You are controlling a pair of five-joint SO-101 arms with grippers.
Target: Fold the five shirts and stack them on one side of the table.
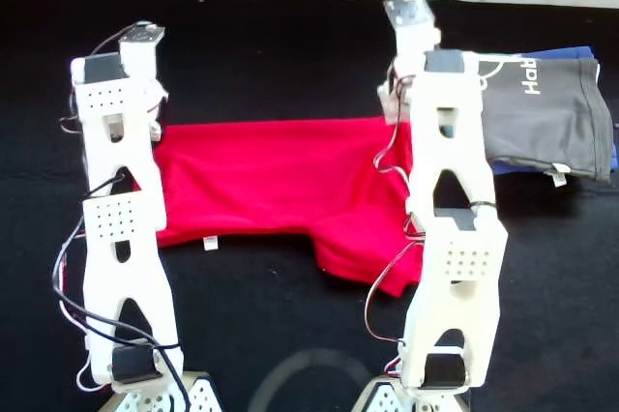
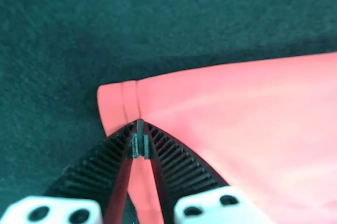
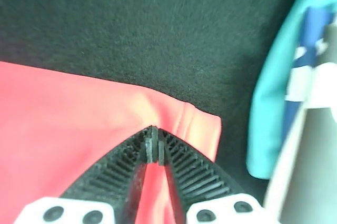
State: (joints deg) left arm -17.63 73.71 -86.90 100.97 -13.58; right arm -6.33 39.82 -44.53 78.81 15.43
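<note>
A red shirt point(image 1: 271, 180) lies spread across the middle of the black table, partly folded, with a white tag at its near edge. My left gripper point(image 2: 139, 141) is shut on the red shirt point(image 2: 253, 113) close to its far left corner. My right gripper point(image 3: 152, 145) is shut on the red shirt point(image 3: 63, 119) near its far right corner. In the high view the left arm point(image 1: 121, 170) covers the shirt's left end and the right arm point(image 1: 445, 190) covers its right end.
A stack of folded shirts lies at the far right, a grey shirt point(image 1: 546, 117) on top of a blue one point(image 1: 571, 52). The same stack point(image 3: 279, 98) lies just beside the red shirt's corner. Bare black table point(image 1: 271, 54) stretches behind and in front.
</note>
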